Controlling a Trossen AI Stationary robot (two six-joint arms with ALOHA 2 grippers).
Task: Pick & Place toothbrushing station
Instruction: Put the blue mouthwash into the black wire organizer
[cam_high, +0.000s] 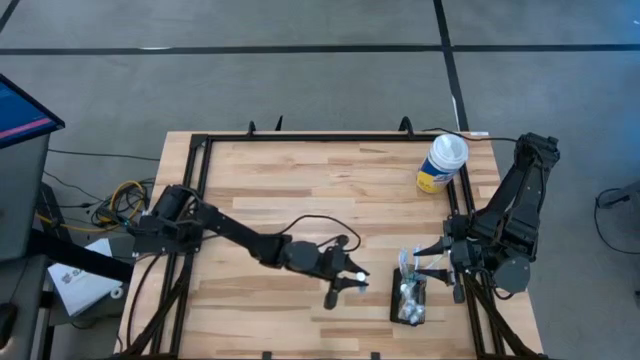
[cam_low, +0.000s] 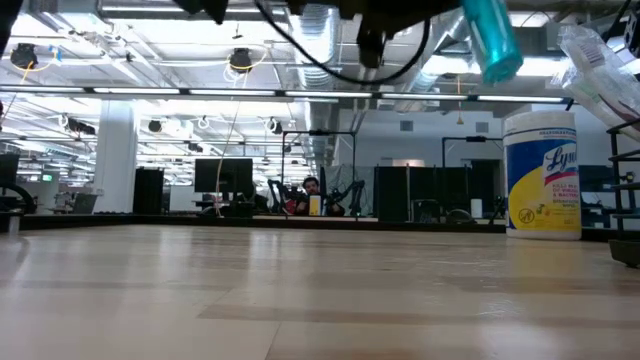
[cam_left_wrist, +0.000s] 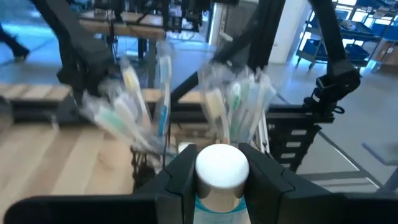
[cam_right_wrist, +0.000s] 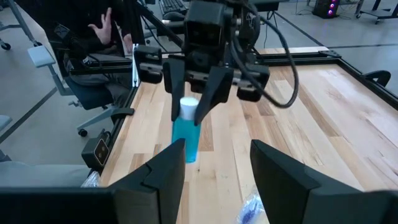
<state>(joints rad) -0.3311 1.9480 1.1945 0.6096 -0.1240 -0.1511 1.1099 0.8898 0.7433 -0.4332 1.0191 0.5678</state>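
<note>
Apparently mid-carry: left gripper (cam_high: 352, 281) raised off the tabletop (cam_high: 300, 190) just beside the toothbrush holder (cam_high: 409, 300), jaws closed on a blue tube (cam_right_wrist: 186, 132) with a white cap, gripped near the cap so the body hangs free below. Likely held that way to drop it upright into the holder.

Black holder standing near the tabletop's edge, between the two arms, already stuffed with wrapped toothbrushes (cam_left_wrist: 239, 102) fanning upward, seen close ahead from the left wrist. Little free room among those wrappers, so a tidy vertical entry probably matters; a tilted tube could snag on plastic or tip the light box.

Right gripper (cam_high: 447, 262) just on the holder's far side from the left one, jaws partly open and holding nothing, facing across the holder toward the left arm. Possibly parked there to steady the holder or take over next; not touching it, as far as can be told.

Wipes canister (cam_high: 441, 164) well apart from the holder, toward the tabletop's far corner, upright and out of the way. A seated person (cam_right_wrist: 99, 31) beyond the tabletop, opposite the holder, well clear of both arms.
</note>
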